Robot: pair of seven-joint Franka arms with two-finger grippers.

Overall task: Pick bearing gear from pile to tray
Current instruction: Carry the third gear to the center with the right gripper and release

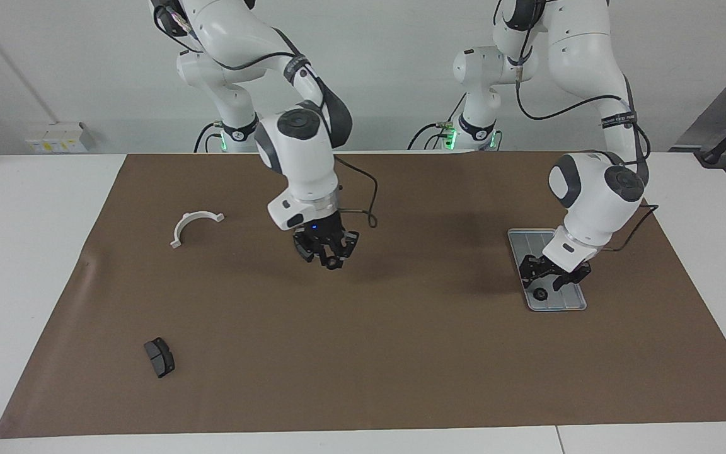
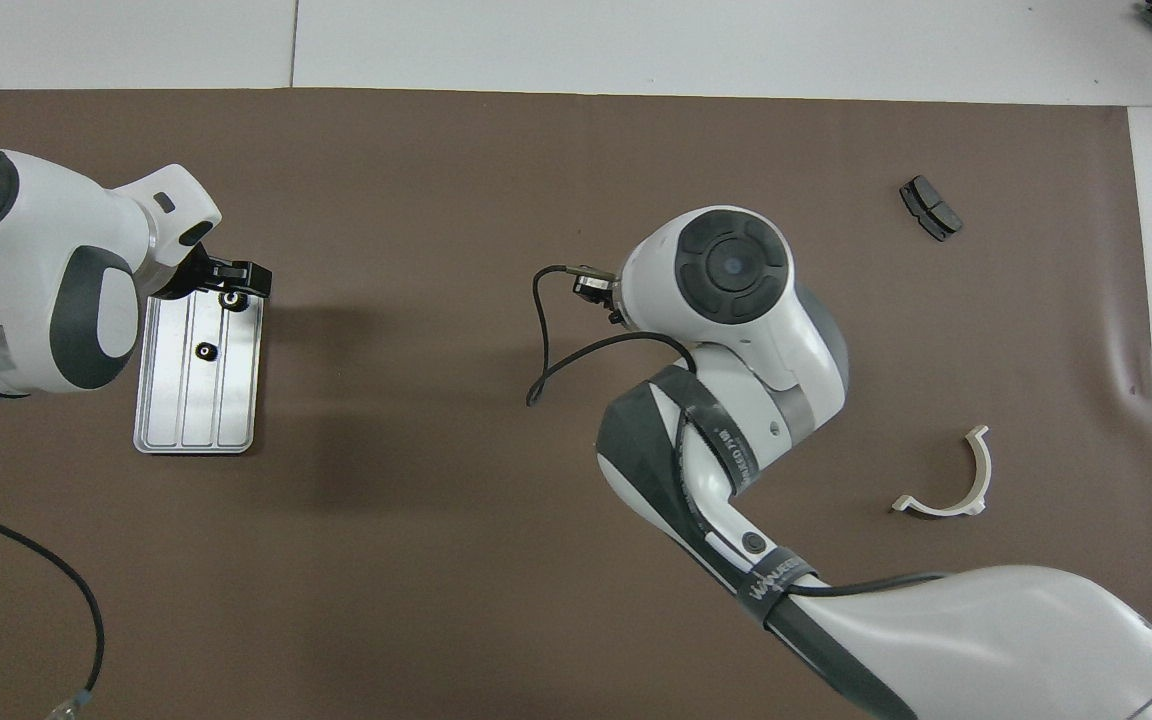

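The silver tray (image 1: 522, 242) (image 2: 191, 420) lies toward the left arm's end of the mat. On it lie two small black bearing gears: one (image 2: 205, 350) at its middle, another (image 1: 540, 294) (image 2: 230, 298) at the end farthest from the robots. My left gripper (image 1: 547, 282) (image 2: 246, 283) hangs open just over that second gear, not touching it. My right gripper (image 1: 330, 260) hovers over the middle of the mat, shut on a small black round bearing gear. In the overhead view its own wrist hides it.
Of the pile, a white half-ring bracket (image 1: 194, 225) (image 2: 951, 480) lies toward the right arm's end. A dark grey pad block (image 1: 159, 357) (image 2: 930, 208) lies farther from the robots than the bracket. A brown mat (image 1: 401, 353) covers the table.
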